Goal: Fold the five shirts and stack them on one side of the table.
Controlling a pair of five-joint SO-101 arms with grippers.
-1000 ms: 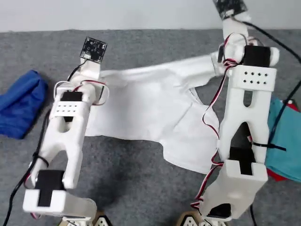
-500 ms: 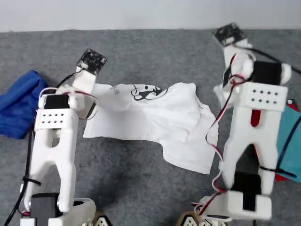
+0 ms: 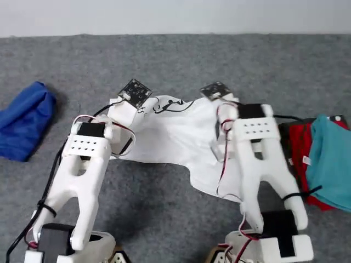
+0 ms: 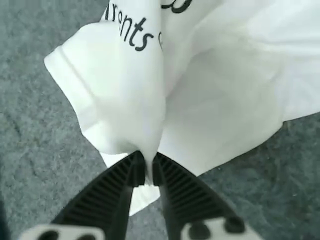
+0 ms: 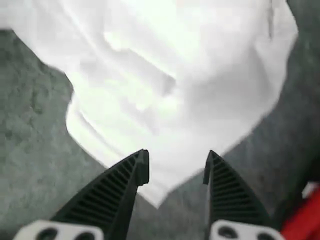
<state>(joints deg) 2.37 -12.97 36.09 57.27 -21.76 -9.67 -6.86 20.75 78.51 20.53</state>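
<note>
A white shirt (image 3: 181,131) with black print lies crumpled at the table's middle, its far edge folded toward the near side. My left gripper (image 3: 128,105) sits at the shirt's left part; in the left wrist view the gripper (image 4: 147,169) is shut on a pinched fold of the white shirt (image 4: 125,100). My right gripper (image 3: 218,101) hovers over the shirt's right part. In the right wrist view that gripper (image 5: 176,167) is open above the white shirt (image 5: 165,75), with nothing between its fingers.
A bunched blue shirt (image 3: 24,120) lies at the left edge. At the right edge a teal shirt (image 3: 332,164) lies on a red shirt (image 3: 299,148), close to the right arm. Grey felt table (image 3: 164,49) stretches bare behind the arms.
Both arms pulled in from the far side toward the middle, drawing the shirt's far edge over itself. The spread shirt is now bunched narrower. The right gripper now stands open.
</note>
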